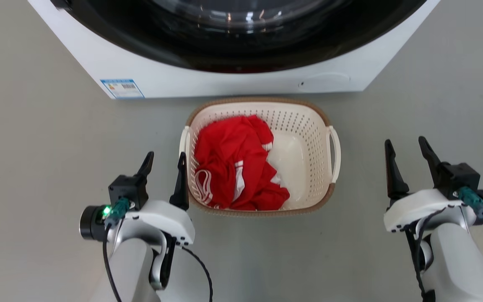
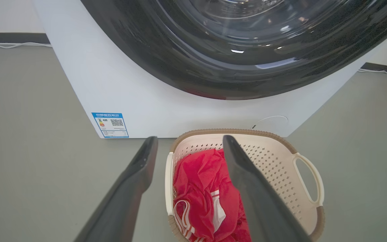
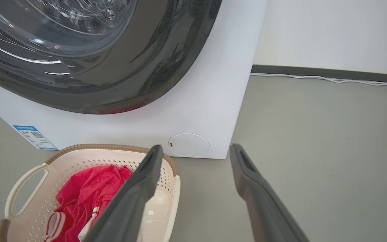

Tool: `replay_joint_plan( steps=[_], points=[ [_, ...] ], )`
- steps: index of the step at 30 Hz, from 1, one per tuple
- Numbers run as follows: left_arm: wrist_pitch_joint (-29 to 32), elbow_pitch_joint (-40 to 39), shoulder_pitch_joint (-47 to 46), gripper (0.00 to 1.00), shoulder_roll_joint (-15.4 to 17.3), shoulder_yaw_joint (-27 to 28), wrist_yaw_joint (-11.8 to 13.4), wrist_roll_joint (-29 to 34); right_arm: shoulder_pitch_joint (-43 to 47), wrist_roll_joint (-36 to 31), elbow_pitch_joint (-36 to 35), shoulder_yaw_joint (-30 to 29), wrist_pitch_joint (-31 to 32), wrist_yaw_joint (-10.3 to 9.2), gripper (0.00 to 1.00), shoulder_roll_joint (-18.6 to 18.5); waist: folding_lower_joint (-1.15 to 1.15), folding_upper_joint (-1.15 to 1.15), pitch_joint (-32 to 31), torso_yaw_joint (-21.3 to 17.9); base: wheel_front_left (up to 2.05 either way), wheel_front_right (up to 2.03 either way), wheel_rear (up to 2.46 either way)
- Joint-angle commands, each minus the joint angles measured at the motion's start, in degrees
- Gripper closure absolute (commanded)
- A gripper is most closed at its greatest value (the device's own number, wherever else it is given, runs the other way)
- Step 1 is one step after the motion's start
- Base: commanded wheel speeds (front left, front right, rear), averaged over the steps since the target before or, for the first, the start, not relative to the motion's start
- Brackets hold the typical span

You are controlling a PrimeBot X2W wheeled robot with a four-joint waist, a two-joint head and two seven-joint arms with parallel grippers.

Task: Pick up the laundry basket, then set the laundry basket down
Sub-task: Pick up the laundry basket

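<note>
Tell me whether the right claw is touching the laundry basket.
Apart. The head view shows bare floor between the open right claw and the laundry basket.

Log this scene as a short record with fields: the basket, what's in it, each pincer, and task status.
laundry basket: on the floor, in front of the washing machine
contents: red garment with white stripes, heaped toward the basket's left
left pincer: open, empty, close by the basket's left side
right pincer: open, empty, apart from the basket, off to its right
task status: basket not yet gripped
</note>
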Motion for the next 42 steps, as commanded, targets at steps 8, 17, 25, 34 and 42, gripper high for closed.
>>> replay_joint_plan(
  steps=[8,17,25,34,42],
  points=[
    [-0.4,3.4,-6.2,0.0,0.6,0.9,0.6,0.2,-4.8,0.3,3.0,0.6,-0.8,0.35,0.0,0.1,0.0,0.0,5.7,-0.5,0.0,0.0,0.0],
    [-0.4,8.9,-11.7,0.0,0.6,-0.3,0.8,-0.3,-10.3,0.9,9.8,0.9,-0.8,0.35,0.0,0.1,0.0,0.0,10.9,-0.3,0.0,0.0,0.0],
    [-0.4,14.2,-16.9,0.0,0.6,-1.3,0.9,-2.6,-14.4,1.1,13.6,2.0,-0.8,0.35,0.0,0.1,0.0,0.0,15.5,-0.3,0.0,0.0,0.0],
    [-0.4,18.6,-21.9,0.0,0.6,-3.1,0.3,-4.3,-16.9,1.4,15.3,3.5,-0.8,0.35,0.0,0.1,0.0,0.0,19.7,0.0,0.0,0.0,0.0],
    [-0.4,21.8,-25.5,0.0,0.6,-2.8,1.0,-4.6,-18.5,1.6,15.6,4.2,-0.8,0.35,0.0,0.1,0.0,0.0,22.5,-0.1,0.0,0.0,0.0]
  ],
)
